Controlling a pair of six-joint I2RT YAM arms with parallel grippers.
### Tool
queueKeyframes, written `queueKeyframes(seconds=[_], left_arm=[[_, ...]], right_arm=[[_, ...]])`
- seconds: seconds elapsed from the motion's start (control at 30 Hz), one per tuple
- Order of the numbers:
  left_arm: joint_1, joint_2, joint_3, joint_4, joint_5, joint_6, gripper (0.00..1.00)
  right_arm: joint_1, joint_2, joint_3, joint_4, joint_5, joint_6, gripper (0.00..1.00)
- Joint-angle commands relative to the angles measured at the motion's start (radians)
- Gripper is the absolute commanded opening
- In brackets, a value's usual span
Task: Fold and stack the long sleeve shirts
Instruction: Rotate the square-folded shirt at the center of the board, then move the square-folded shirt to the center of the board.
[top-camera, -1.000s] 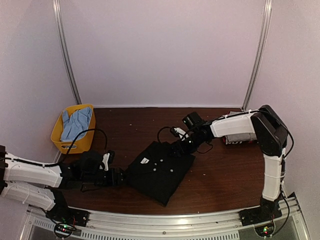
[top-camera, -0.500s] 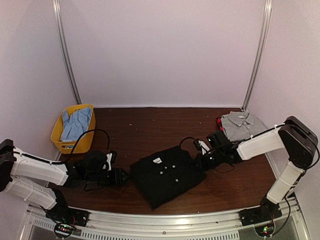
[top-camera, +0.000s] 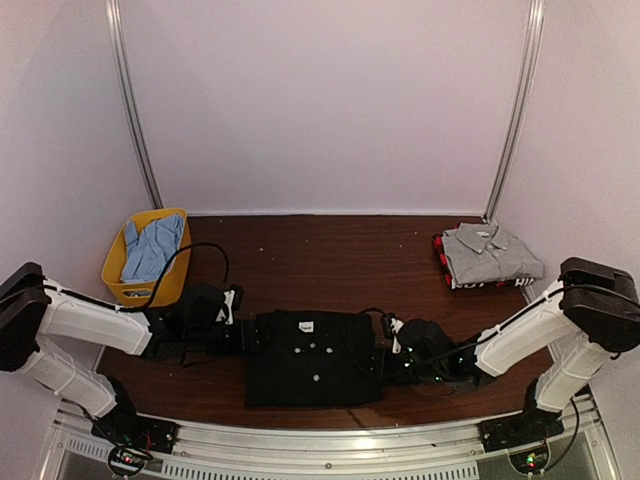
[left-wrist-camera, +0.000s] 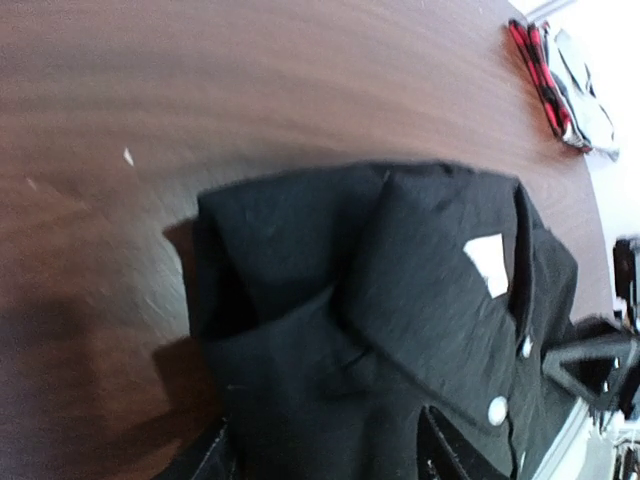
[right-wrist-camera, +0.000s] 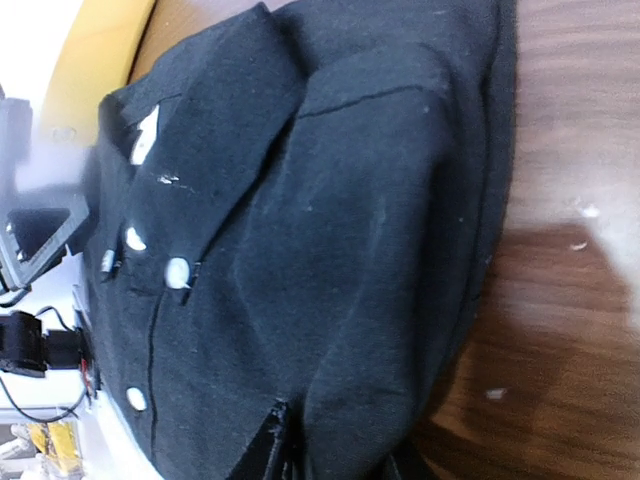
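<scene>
The black shirt (top-camera: 312, 355) lies folded in a rectangle near the table's front edge, collar and white neck label up. My left gripper (top-camera: 245, 335) is low at its left edge and opening, letting go of the black shirt (left-wrist-camera: 400, 300). My right gripper (top-camera: 385, 352) is at the shirt's right edge, shut on a fold of the black shirt (right-wrist-camera: 330, 260); that fold fills the right gripper (right-wrist-camera: 335, 460). The grey shirt (top-camera: 490, 252) lies folded at the back right.
The grey shirt rests on a red plaid folded item (top-camera: 445, 262), also visible in the left wrist view (left-wrist-camera: 540, 70). A yellow basket (top-camera: 113, 272) holding blue cloth (top-camera: 152, 245) stands at the back left. Walls close off the back and sides.
Both grippers have turned the black shirt square. My right arm swung from the back right to the front, uncovering the grey shirt.
</scene>
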Motion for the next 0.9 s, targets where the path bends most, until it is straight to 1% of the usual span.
queueKeyframes(seconds=[0.0, 0.07, 0.13, 0.23, 0.27, 0.37, 0.5, 0.57, 0.67, 0.77, 0.87], left_arm=[[0.051, -0.049, 0.072, -0.076, -0.133, 0.094, 0.60], [0.100, -0.042, 0.085, -0.103, -0.143, 0.134, 0.60], [0.147, -0.044, 0.089, -0.121, -0.151, 0.167, 0.60], [0.184, -0.071, 0.089, -0.143, -0.186, 0.203, 0.61], [0.189, -0.082, 0.092, -0.149, -0.196, 0.215, 0.61], [0.191, -0.107, 0.114, -0.170, -0.211, 0.247, 0.65], [0.191, -0.138, 0.144, -0.185, -0.208, 0.288, 0.76], [0.191, -0.153, 0.157, -0.197, -0.208, 0.300, 0.81], [0.191, -0.183, 0.171, -0.211, -0.198, 0.313, 0.86], [0.191, -0.205, 0.178, -0.217, -0.178, 0.324, 0.89], [0.191, -0.214, 0.178, -0.217, -0.166, 0.332, 0.91]], right_arm=[[0.047, 0.027, 0.053, 0.071, 0.084, 0.066, 0.35], [0.048, -0.003, 0.060, 0.017, 0.123, 0.056, 0.43], [0.042, -0.053, 0.071, -0.076, 0.161, 0.030, 0.52], [0.006, -0.155, 0.110, -0.281, 0.227, -0.048, 0.63], [-0.018, -0.189, 0.128, -0.378, 0.254, -0.080, 0.66], [-0.129, -0.290, 0.187, -0.571, 0.295, -0.195, 0.74], [-0.358, -0.341, 0.311, -0.762, 0.332, -0.389, 0.79], [-0.461, -0.316, 0.384, -0.800, 0.364, -0.485, 0.80], [-0.636, -0.226, 0.516, -0.825, 0.347, -0.585, 0.80], [-0.773, -0.108, 0.633, -0.818, 0.339, -0.646, 0.80], [-0.878, 0.038, 0.758, -0.831, 0.314, -0.674, 0.80]])
